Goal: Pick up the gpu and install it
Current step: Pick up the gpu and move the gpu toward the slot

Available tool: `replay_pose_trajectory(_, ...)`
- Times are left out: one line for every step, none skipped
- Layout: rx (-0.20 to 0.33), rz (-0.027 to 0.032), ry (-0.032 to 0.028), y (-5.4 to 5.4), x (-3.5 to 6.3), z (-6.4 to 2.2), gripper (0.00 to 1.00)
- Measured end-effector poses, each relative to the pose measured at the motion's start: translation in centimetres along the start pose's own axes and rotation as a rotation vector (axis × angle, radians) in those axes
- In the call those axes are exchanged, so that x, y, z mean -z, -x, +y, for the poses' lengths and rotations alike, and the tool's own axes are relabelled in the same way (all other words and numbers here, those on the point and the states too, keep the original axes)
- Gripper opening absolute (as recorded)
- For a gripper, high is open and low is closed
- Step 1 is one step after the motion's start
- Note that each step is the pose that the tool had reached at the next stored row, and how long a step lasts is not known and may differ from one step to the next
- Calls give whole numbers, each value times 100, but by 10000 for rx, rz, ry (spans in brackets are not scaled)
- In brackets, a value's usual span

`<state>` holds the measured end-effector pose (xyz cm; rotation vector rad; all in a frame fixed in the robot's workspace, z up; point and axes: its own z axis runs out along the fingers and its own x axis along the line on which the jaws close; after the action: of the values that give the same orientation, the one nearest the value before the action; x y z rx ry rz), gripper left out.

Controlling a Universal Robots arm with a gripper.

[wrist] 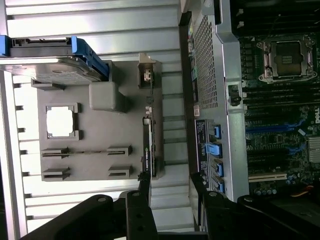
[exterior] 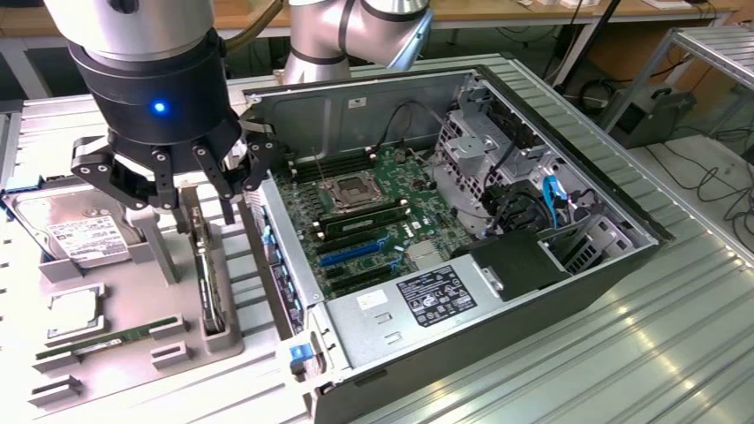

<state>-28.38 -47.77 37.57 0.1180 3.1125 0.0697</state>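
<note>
Black multi-fingered gripper [exterior: 194, 199] hangs with jaws spread wide, gripping nothing. Directly below it the gpu [exterior: 210, 283], a flat dark green card with a silver metal end bracket, stands on edge in the grey plastic holder tray [exterior: 124, 305], just beside the open black metal computer case [exterior: 531, 340].

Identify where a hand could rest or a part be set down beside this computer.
Free: the ribbed table on the exterior view's right of the computer case. A narrow bare strip runs between case and grey holder. Crowded: the holder, carrying gpu and hard drive, with the open tool above.
</note>
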Motion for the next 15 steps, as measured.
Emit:
replay_pose_trajectory(-1,0,0,-1,-2,0,44)
replay_pose_trajectory(0,1,0,-2,-4,0,44)
replay_pose_trajectory(0,0,0,-3,-6,-1,44)
replay_pose_trajectory(0,0,0,-4,-8,-1,44)
replay_pose_trajectory(0,0,0,-5,-10,-1,44)
replay_pose_trajectory(0,-1,0,-6,-12,-1,44)
replay_pose_trajectory(0,-1,0,-7,-15,-1,44)
replay_pose_trajectory(-1,0,1,-8,-17,-1,44)
replay_pose_trajectory(0,0,0,-9,-19,-2,44)
replay_pose_trajectory(0,0,1,-10,-21,-2,44)
replay_pose_trajectory(0,0,1,-11,-24,-2,44)
replay_pose_trajectory(0,0,1,-12,-26,-2,44)
replay_pose_trajectory(0,-1,1,-12,-29,-2,44)
replay_pose_trajectory(0,-1,1,-13,-31,-2,44)
replay_pose_trajectory(0,-1,1,-14,-34,-3,44)
